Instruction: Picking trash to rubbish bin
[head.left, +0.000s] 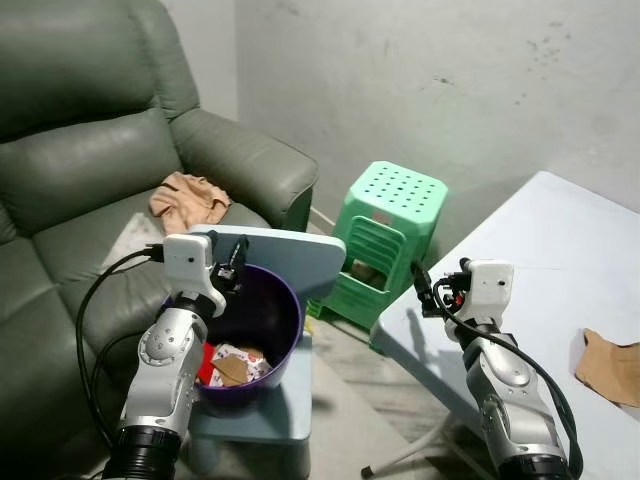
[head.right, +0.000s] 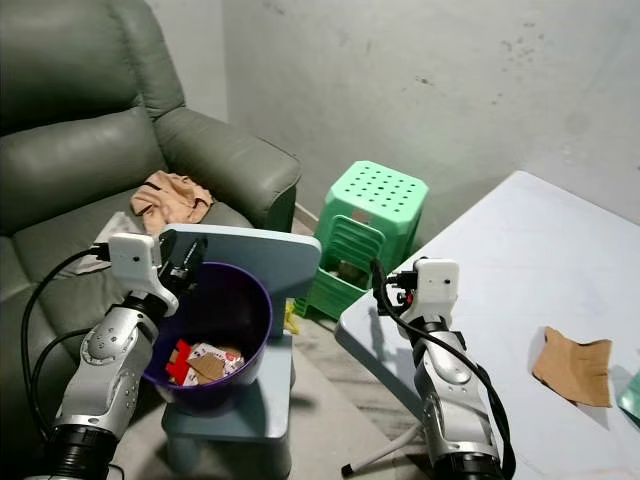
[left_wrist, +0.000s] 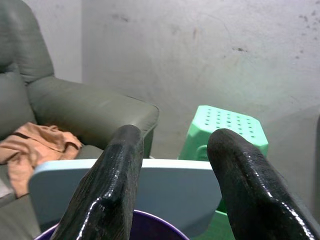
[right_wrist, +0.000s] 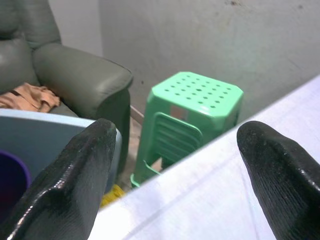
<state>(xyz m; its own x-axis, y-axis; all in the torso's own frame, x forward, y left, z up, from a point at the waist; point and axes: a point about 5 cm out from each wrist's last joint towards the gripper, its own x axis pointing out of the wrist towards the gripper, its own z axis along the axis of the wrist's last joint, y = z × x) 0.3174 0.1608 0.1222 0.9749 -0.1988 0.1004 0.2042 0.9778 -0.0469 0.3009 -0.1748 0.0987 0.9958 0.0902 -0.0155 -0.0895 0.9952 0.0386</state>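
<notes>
The left gripper hung slightly parted and empty just above the purple bin, the right gripper gaped empty, and the brown scrap, well beyond its fingers, risked sliding away under a clumsy reach.

Left tool parted, empty — purple bin rim below, green stool beyond
</notes>
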